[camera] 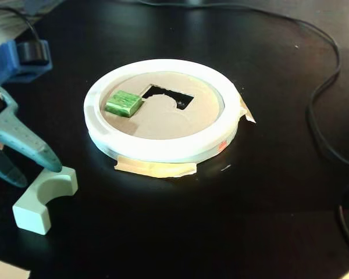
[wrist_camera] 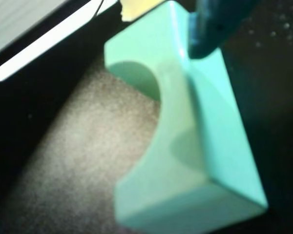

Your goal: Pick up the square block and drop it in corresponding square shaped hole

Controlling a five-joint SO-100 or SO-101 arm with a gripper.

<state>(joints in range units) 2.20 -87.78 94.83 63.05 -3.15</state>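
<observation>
A green square block (camera: 123,103) lies on the brown cardboard lid (camera: 163,125) inside a white ring (camera: 163,148), just left of the dark square hole (camera: 167,96). My gripper (camera: 35,173) is at the far left of the fixed view, well away from the green block. Its teal jaws stand apart with nothing between them. The upper fingertip (camera: 55,165) rests at a pale mint arch-shaped block (camera: 43,197) on the table. In the wrist view that arch block (wrist_camera: 205,146) fills the frame, with one teal finger (wrist_camera: 210,29) against its far end. The green block is out of the wrist view.
Beige tape (camera: 157,168) holds the ring to the black table. A black cable (camera: 323,87) loops along the right side. A blue clamp (camera: 17,61) sits at the top left. A paper scrap (camera: 6,270) lies at the bottom left corner.
</observation>
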